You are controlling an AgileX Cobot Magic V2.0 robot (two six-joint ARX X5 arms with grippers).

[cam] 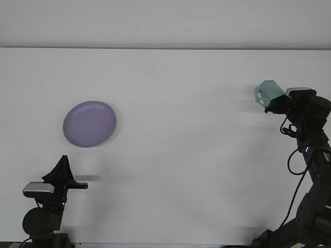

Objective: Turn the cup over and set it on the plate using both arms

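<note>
- Left gripper (63,164) sits nearest the camera at the bottom left, low over the table (181,155); its dark fingers come together in a point, nothing between them.
- Left arm's silver wrist block is just behind and below that pincer, to its left.
- Purple plate (90,123) lies flat on the table, beyond the left pincer and slightly to its right, well apart from it, with nothing on it.
- Right arm (310,175) rises from the bottom right corner, with cables running along it and a small blue light on the upper link.
- Right gripper (272,103) is at the far right, raised, clamped on the pale teal cup (268,92).
- Cup sticks out to the left of and slightly above the right pincer, tilted, clear of the table; which way its mouth faces cannot be told.
- Cup is far across the table from the plate, with bare white surface between them.
- Back edge of the table meets a plain wall beyond both pincers.
</note>
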